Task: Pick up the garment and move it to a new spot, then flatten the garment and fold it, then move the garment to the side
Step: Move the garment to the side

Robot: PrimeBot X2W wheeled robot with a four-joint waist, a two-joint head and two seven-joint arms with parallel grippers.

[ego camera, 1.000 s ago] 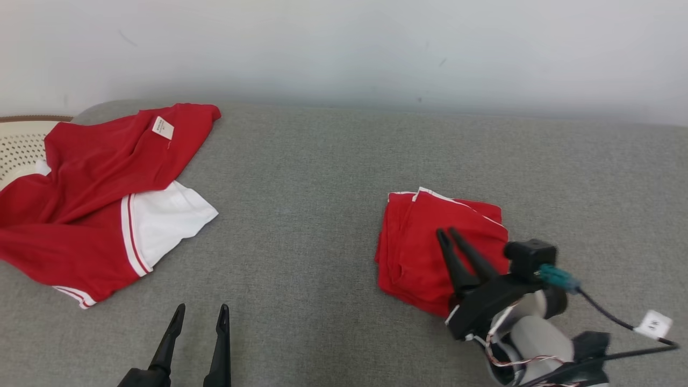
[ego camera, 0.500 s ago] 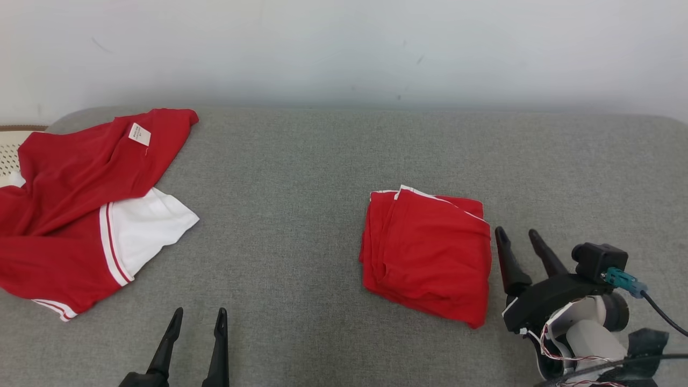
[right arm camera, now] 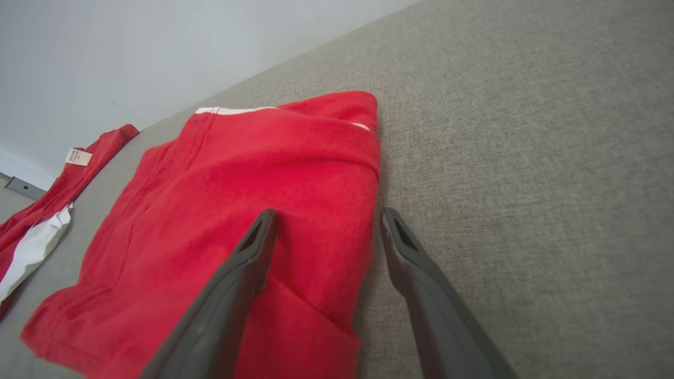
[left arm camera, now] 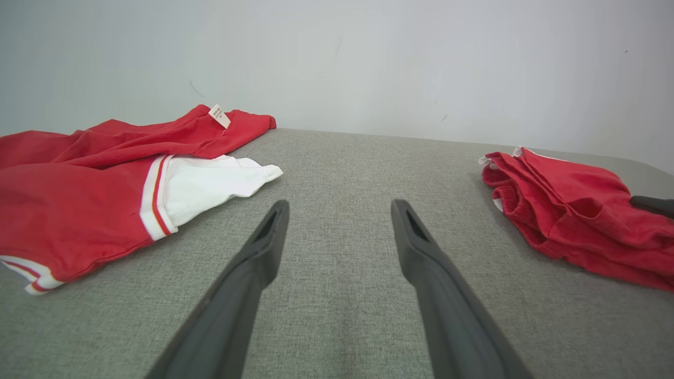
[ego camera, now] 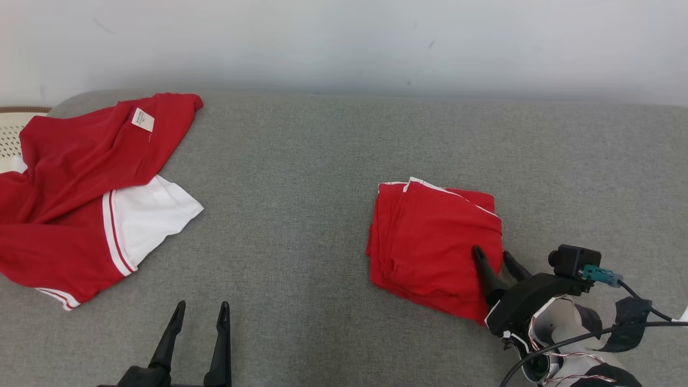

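A folded red garment (ego camera: pixel 430 236) with thin white trim lies on the grey fabric surface (ego camera: pixel 301 188), right of centre. It is also in the left wrist view (left arm camera: pixel 568 210) and the right wrist view (right arm camera: pixel 253 168). My right gripper (ego camera: pixel 491 252) is open at the garment's near right edge. In its wrist view (right arm camera: pixel 329 215) one finger lies over the red cloth and the other over the grey surface beside it. Nothing is gripped. My left gripper (ego camera: pixel 202 304) is open and empty at the lower left, above bare surface (left arm camera: pixel 341 204).
A second red garment with a white panel and a label (ego camera: pixel 80 188) lies spread and rumpled at the far left (left arm camera: pixel 79 205). A pale perforated basket (ego camera: pixel 8 140) peeks out behind it. A white wall runs along the back edge of the surface.
My right gripper went from shut over the folded garment to open, drew off to its right, then came back to its right edge. The garment stayed put. The head camera shifted slightly.
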